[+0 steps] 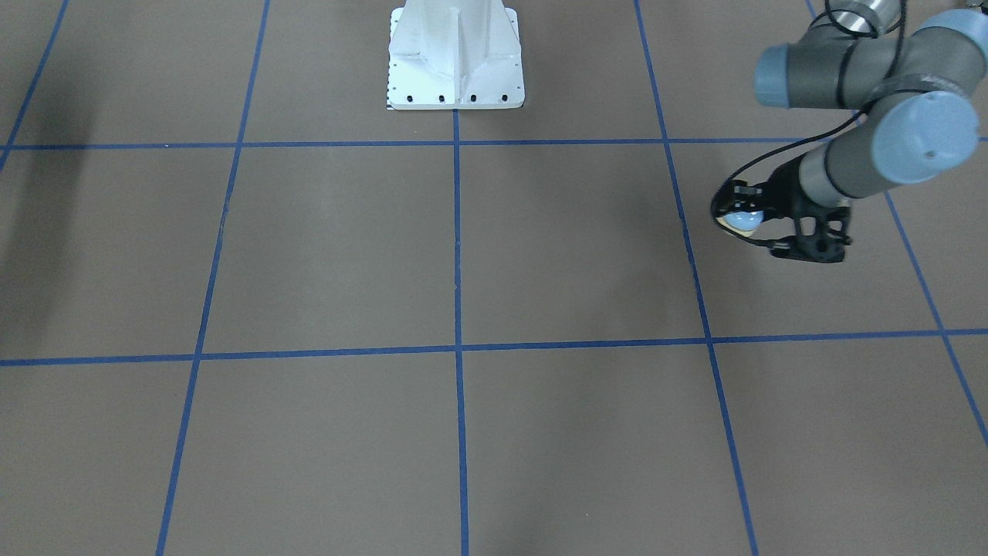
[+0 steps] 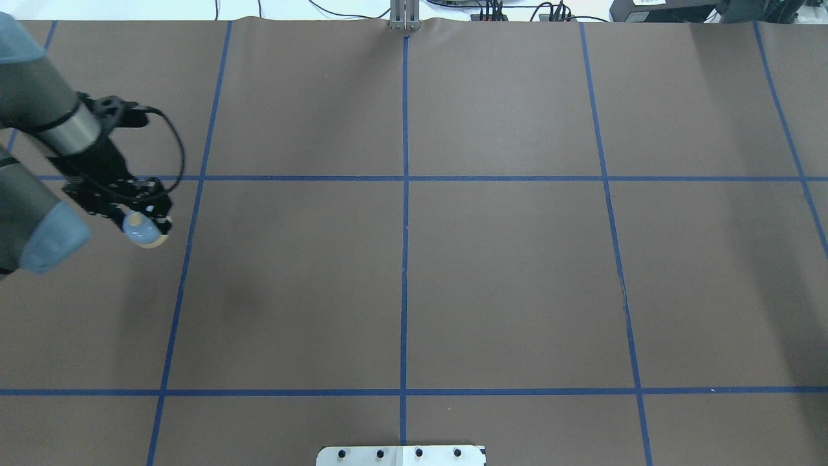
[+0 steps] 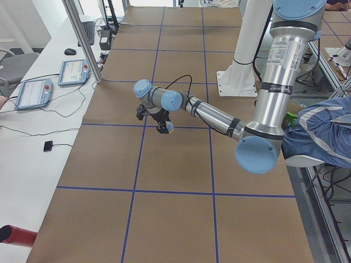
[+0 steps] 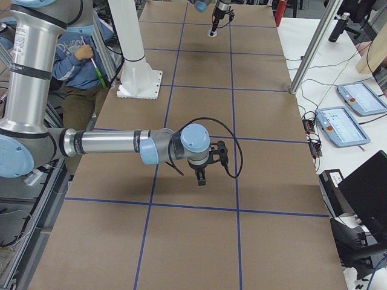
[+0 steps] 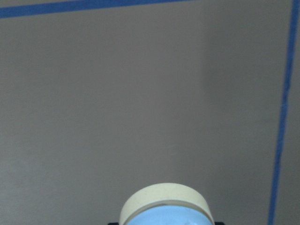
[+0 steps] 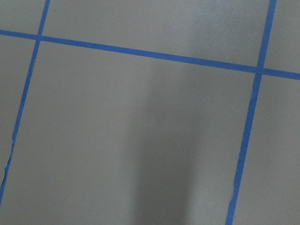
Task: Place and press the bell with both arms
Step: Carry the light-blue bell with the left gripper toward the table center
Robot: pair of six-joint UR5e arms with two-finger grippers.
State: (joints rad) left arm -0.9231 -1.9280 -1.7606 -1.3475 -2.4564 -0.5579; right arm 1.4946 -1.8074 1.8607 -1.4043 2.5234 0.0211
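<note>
Light-blue with a cream rim, the bell (image 2: 142, 229) is clamped in the left gripper (image 1: 744, 219) and appears to be held well above the brown table (image 2: 414, 278), near its left end. By that judgement neither placing nor pressing is done. The right gripper (image 4: 201, 175) hangs over the table well apart from the bell, and I cannot tell whether it is parted or closed. No writing is legible anywhere.

The bell (image 5: 165, 208) pokes in at the bottom edge, blue with a cream rim. Past it is the brown table (image 5: 140, 108), with blue tape lines (image 5: 282, 112) along the top and right.
</note>
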